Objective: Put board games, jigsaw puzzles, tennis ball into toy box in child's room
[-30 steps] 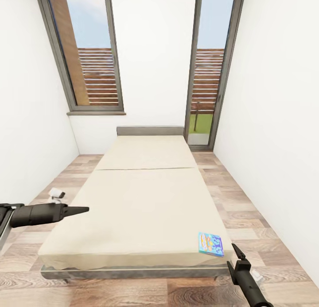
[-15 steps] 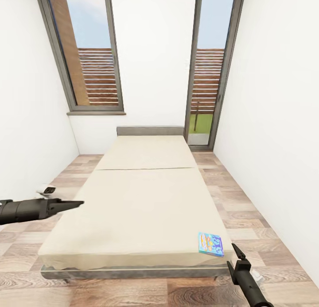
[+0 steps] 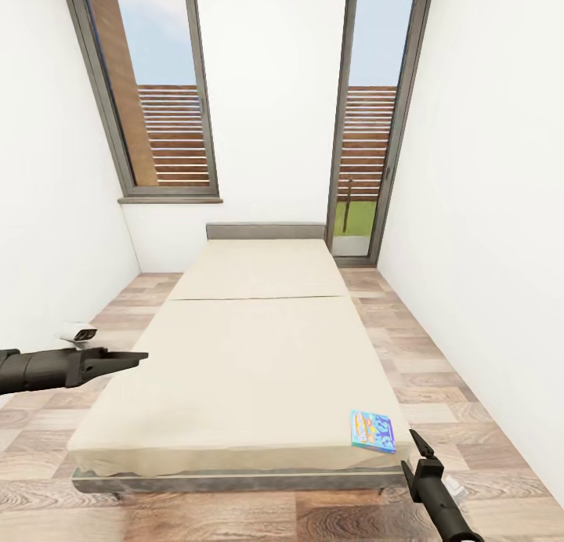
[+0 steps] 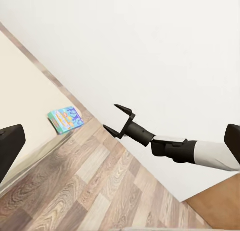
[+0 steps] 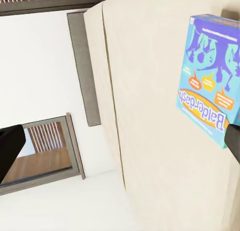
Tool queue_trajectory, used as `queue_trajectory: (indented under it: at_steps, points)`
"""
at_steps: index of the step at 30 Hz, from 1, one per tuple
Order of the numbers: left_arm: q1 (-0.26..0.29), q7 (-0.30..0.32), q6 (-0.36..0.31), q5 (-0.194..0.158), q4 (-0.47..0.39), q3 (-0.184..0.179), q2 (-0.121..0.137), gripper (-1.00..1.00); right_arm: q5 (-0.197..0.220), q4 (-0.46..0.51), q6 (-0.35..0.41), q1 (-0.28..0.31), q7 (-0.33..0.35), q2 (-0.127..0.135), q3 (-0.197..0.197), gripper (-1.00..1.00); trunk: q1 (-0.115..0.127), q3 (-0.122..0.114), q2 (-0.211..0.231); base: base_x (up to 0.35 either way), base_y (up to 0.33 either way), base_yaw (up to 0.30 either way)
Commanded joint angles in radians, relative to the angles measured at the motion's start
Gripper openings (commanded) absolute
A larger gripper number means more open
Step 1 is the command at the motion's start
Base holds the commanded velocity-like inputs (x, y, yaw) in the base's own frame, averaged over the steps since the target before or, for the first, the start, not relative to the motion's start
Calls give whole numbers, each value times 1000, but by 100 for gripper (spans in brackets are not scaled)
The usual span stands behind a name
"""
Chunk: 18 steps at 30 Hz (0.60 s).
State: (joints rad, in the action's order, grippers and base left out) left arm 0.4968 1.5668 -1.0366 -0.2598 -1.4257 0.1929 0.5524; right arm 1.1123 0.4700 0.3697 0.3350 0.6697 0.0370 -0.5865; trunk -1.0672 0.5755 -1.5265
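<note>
A light blue board game (image 3: pixel 373 431) with yellow lettering lies flat on the near right corner of the bed (image 3: pixel 251 354). It also shows in the left wrist view (image 4: pixel 65 119) and, close up, in the right wrist view (image 5: pixel 212 76). My right gripper (image 3: pixel 409 449) is open and empty, just off the bed's corner beside the game, above the floor; its spread fingers (image 4: pixel 119 108) are plain in the left wrist view. My left gripper (image 3: pixel 141 358) hovers at the bed's left edge, open and holding nothing. The toy box, table, jigsaw puzzles and tennis ball are out of view.
White walls close in on both sides, leaving narrow strips of wood-plank floor (image 3: pixel 439 377) along the bed. Two tall grey-framed windows (image 3: pixel 168 95) and a low grey headboard (image 3: pixel 265 230) stand at the far end.
My left arm has drawn back a little to the left and upward, then held still. The right arm and the board game have not moved.
</note>
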Motion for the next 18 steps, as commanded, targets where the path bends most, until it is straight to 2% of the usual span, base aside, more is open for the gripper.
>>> queue_trajectory:
  at_steps: [1,3,7,18]
  points:
    - [0,4,-11,-2,-1,0,1,100,7,-1,8,1,2,0,-3,100,0,1,-1,0,0,0]
    - [0,4,-11,-10,-1,0,1,100,6,-1,7,1,2,0,-3,100,0,1,-1,0,0,0]
    - [-1,4,-11,-22,-2,0,1,100,6,-1,5,1,2,1,-3,100,-15,14,-29,0,0,0]
    - [-1,4,-11,-30,-2,0,1,100,5,-1,5,1,2,3,-3,100,-57,48,-106,0,0,0]
